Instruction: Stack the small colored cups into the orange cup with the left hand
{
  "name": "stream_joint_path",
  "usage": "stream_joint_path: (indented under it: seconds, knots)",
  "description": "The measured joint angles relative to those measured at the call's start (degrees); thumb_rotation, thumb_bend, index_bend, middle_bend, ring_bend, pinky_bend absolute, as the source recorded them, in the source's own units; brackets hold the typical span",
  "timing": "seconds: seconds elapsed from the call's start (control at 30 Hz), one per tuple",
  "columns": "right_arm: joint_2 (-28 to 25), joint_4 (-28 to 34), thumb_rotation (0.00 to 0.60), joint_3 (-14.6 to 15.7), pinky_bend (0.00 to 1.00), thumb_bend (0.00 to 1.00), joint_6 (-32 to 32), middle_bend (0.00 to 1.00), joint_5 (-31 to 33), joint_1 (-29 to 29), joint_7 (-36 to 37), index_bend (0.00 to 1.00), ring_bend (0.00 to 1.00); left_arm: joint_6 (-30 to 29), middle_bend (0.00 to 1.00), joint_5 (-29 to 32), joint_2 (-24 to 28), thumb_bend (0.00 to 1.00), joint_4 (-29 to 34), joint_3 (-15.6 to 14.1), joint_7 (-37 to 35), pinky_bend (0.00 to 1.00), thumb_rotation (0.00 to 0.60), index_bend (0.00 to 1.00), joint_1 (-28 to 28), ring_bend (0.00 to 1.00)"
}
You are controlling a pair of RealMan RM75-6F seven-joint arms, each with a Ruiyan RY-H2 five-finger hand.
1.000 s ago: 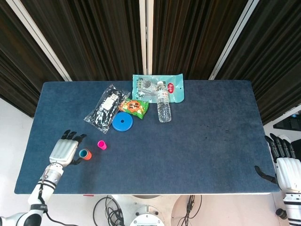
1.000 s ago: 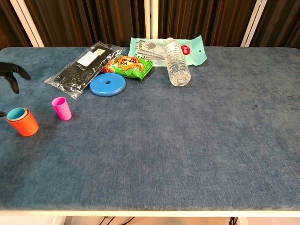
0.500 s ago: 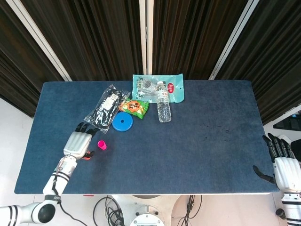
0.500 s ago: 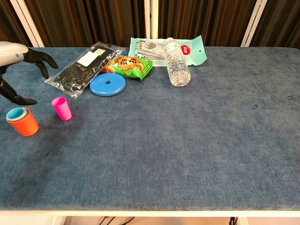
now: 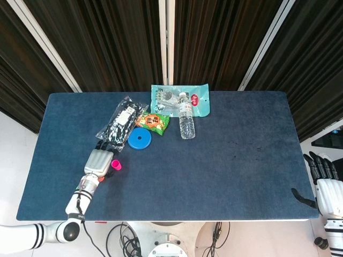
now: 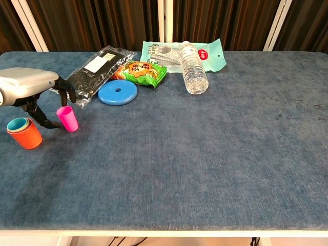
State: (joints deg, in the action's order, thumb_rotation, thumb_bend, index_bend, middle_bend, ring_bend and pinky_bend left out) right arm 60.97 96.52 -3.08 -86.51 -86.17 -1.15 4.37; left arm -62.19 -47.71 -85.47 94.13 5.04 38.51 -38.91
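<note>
One move: left hand [image 6: 36,89] shifted from orange cup [image 6: 25,134] to pink cup [image 6: 67,118], fingers spread, grasping nothing.

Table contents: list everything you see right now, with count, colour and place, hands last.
orange cup: 1, orange with a teal cup nested inside, near-left
pink cup: 1, pink, upright beside the orange cup
blue disc: 1, blue, left of centre
snack bag: 1, green-orange, behind the disc
black packet: 1, black, far left
water bottle: 1, clear, lying on its side
teal pouch: 1, teal, far centre
left hand: by the pink cup, holding nothing
right hand: off the table's right edge
</note>
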Motion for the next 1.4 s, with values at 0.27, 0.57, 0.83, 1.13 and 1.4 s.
stream_joint_path:
  seconds: [0.27, 0.57, 0.83, 1.13, 1.4]
  knots:
    - [0.2, -0.8, 0.6, 0.0, 0.0, 0.16, 0.3, 0.0, 0.3, 0.0, 0.7, 0.0, 0.0, -0.4, 0.44, -0.2, -1.2, 0.21, -1.0, 0.0, -0.7, 0.02, 0.6, 0.39, -0.1, 0.13]
    - [0.1, -1.0, 0.6, 0.0, 0.0, 0.16, 0.6, 0.0, 0.7, 0.1, 1.0, 0.0, 0.0, -1.0, 0.5, -1.1, -2.3, 0.21, -2.3, 0.2, -1.6, 0.02, 0.6, 0.46, 0.1, 0.16]
    - [0.0, -1.0, 0.6, 0.0, 0.0, 0.16, 0.8, 0.0, 0.9, 0.0, 1.0, 0.0, 0.0, -1.7, 0.56, -2.0, -3.1, 0.24, -3.5, 0.4, -2.3, 0.03, 0.6, 0.51, 0.5, 0.2]
    - [-0.1, -0.8, 0.6, 0.1, 0.0, 0.16, 0.7, 0.0, 0.8, 0.1, 0.9, 0.0, 0.0, -2.3, 0.58, -2.2, -2.8, 0.25, -2.5, 0.9, -2.6, 0.03, 0.6, 0.54, 0.9, 0.21]
    - [-0.7, -0.1, 0.6, -0.2, 0.0, 0.16, 0.1, 0.0, 0.4, 0.1, 0.8, 0.0, 0.0, -4.8, 0.58, -3.3, 1.9, 0.25, 5.3, 2.4, -3.8, 0.04, 0.6, 0.54, 1.8, 0.22]
